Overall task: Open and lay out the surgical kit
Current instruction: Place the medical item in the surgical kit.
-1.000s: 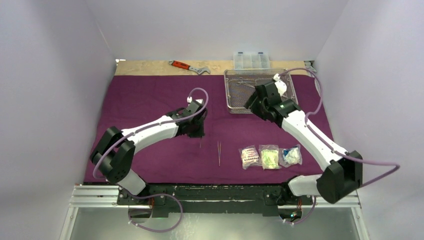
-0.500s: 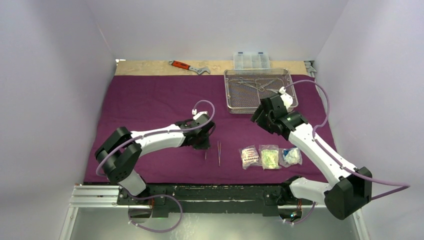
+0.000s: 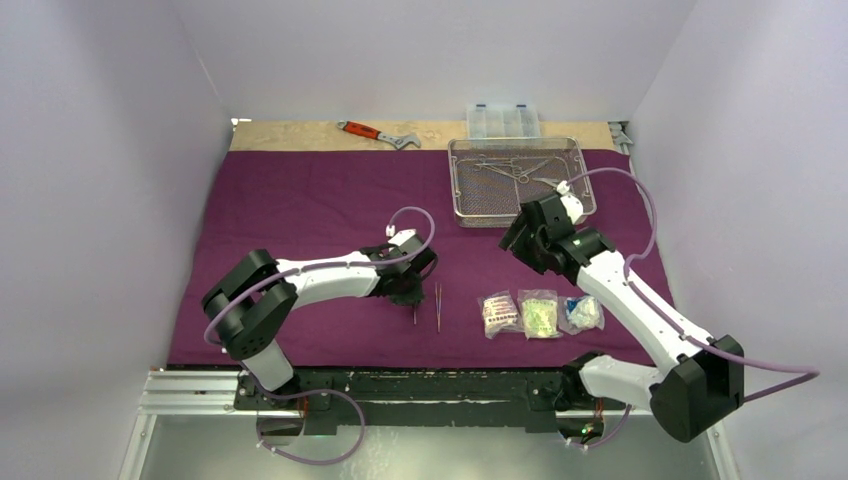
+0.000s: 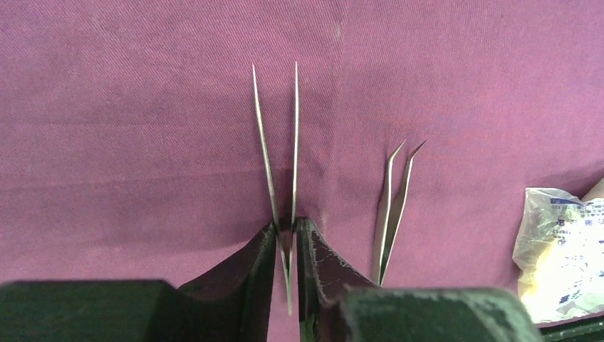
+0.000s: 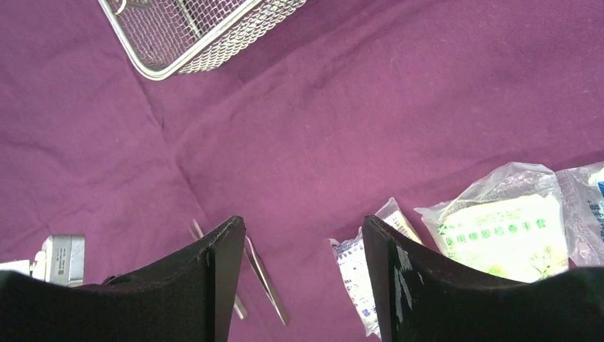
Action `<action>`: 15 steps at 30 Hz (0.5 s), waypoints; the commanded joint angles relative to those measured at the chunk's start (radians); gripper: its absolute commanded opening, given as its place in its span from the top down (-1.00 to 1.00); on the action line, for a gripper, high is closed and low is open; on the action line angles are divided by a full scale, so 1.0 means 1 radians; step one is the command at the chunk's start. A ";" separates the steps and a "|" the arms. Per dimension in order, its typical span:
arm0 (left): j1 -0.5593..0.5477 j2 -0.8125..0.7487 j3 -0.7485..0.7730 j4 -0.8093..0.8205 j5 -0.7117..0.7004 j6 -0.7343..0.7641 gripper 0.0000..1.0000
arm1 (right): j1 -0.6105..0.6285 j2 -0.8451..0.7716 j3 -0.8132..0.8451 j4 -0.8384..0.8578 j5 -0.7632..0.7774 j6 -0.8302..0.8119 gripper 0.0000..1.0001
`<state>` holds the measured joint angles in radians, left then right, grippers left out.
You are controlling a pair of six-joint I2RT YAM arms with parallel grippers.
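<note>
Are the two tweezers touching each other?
Apart. The left wrist view shows bare purple cloth between the straight tweezers and the curved tweezers.

Red-handled wrench (image 3: 378, 134) on wooden tabletop strip (image 3: 290, 135) — clear compartment box (image 3: 503, 121) further right, by back wall.

The left end effector (image 4: 286, 231) sits narrowly parted around the straight tweezers (image 4: 295, 142) lying on the purple cloth (image 4: 142, 107); whether it pinches them is unclear. Just to their right lie curved-tip tweezers (image 4: 390, 214), with a clear packet (image 4: 563, 249) beyond.
</note>
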<state>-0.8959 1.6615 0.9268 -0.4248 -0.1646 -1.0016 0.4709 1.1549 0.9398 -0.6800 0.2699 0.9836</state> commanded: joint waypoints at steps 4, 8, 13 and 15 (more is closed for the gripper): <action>-0.011 -0.027 0.004 -0.078 -0.056 -0.032 0.51 | -0.001 -0.060 -0.024 0.017 -0.015 -0.008 -0.31; -0.013 -0.043 0.026 -0.106 -0.068 -0.032 0.36 | 0.000 -0.059 -0.014 0.017 -0.019 -0.016 -0.32; -0.013 -0.098 0.085 -0.148 -0.107 0.001 0.18 | -0.001 -0.049 0.018 0.026 -0.016 -0.035 -0.33; -0.012 -0.131 0.118 -0.154 -0.139 0.027 0.06 | -0.003 -0.035 0.041 0.030 -0.001 -0.057 -0.34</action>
<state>-0.9054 1.6279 0.9546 -0.5434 -0.2245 -1.0122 0.4709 1.1126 0.9237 -0.6724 0.2474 0.9649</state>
